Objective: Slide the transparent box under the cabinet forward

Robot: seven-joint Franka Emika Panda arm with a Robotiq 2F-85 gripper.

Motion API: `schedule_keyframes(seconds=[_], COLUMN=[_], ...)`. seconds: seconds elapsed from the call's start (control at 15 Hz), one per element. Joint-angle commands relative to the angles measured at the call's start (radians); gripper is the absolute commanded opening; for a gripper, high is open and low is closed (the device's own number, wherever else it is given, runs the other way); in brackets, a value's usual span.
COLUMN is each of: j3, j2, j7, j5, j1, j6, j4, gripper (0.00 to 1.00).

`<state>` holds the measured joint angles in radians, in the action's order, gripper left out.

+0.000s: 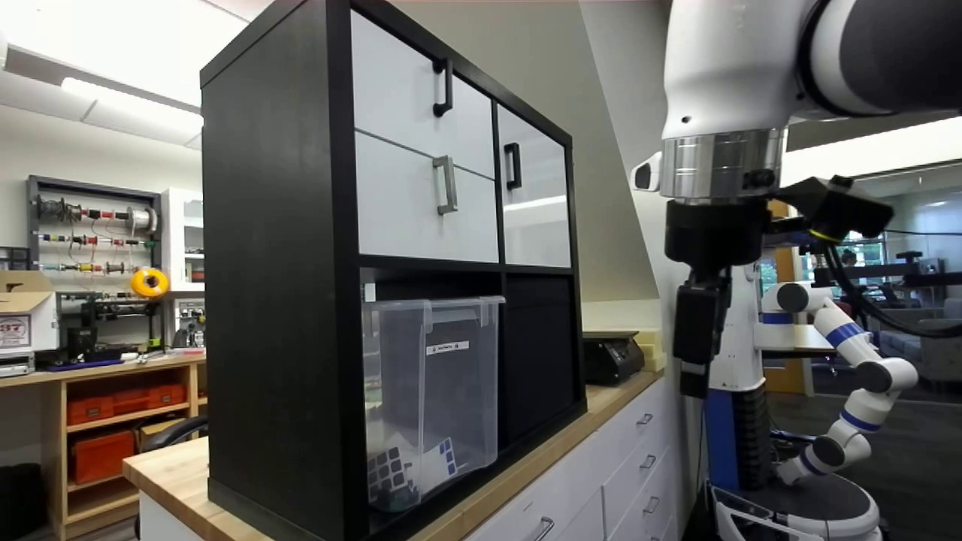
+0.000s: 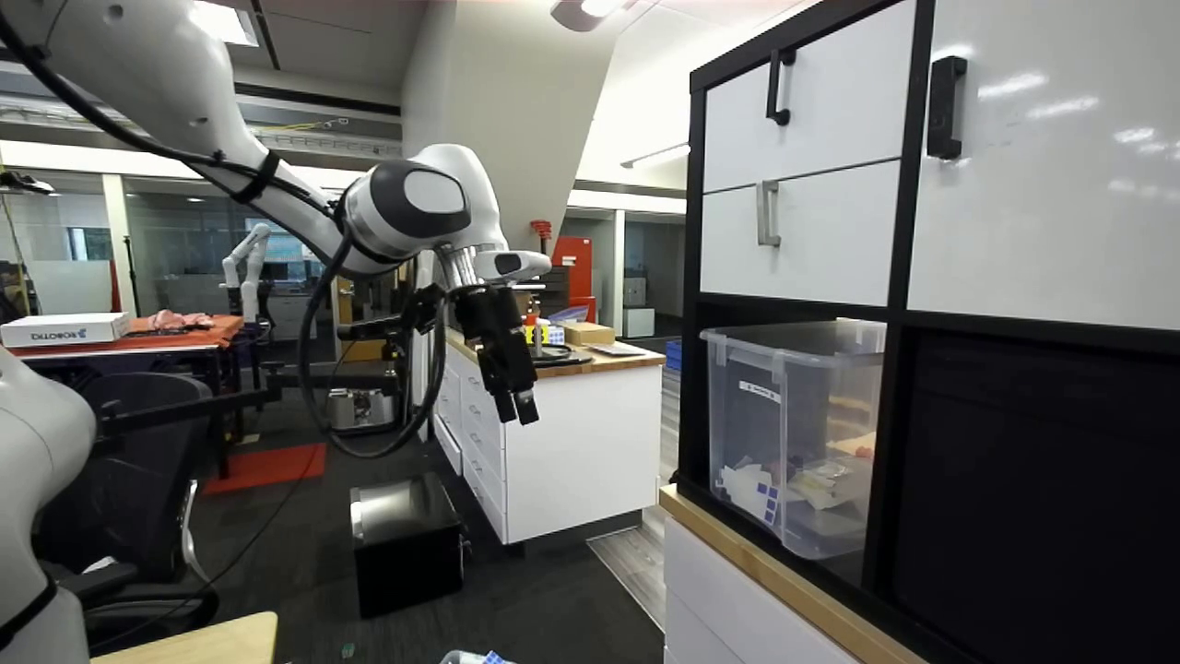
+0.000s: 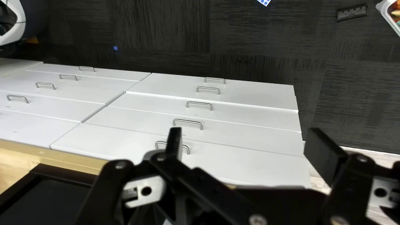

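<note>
We have the gripper (image 3: pixel 247 143) parted and empty, and if we tug too high on the transparent box (image 1: pixel 462 376), seated low inside the cabinet (image 1: pixel 270 263), it may tip rather than slide.

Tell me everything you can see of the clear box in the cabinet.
The box looks like see-through plastic, with rounded corners, a rim along the top and a white label on the front, its print too small to read. Loose items show inside, among them a white piece with blue squares. It stands upright on the bottom of the cabinet, below two drawers, and the gripper is apart from it. Whether it has a lid or touches the cabinet's sides, I can't tell.
</note>
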<state>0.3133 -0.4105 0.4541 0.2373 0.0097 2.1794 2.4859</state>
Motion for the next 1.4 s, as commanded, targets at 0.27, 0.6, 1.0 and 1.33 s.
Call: schedule_keyframes(seconds=[0.27, 0.6, 1.0, 1.33], j3=[-0.088, -0.110, -0.115, -0.117], j2=[0.187, 0.221, 0.239, 0.239], j7=[-0.187, -0.220, -0.222, -0.223], j5=[0.096, 0.097, 0.096, 0.096], j1=[0.013, 0.029, 0.036, 0.037], j6=[0.068, 0.057, 0.057, 0.057], j4=[-0.164, -0.197, -0.209, -0.209], gripper=[1.00, 1.00, 1.00, 1.00])
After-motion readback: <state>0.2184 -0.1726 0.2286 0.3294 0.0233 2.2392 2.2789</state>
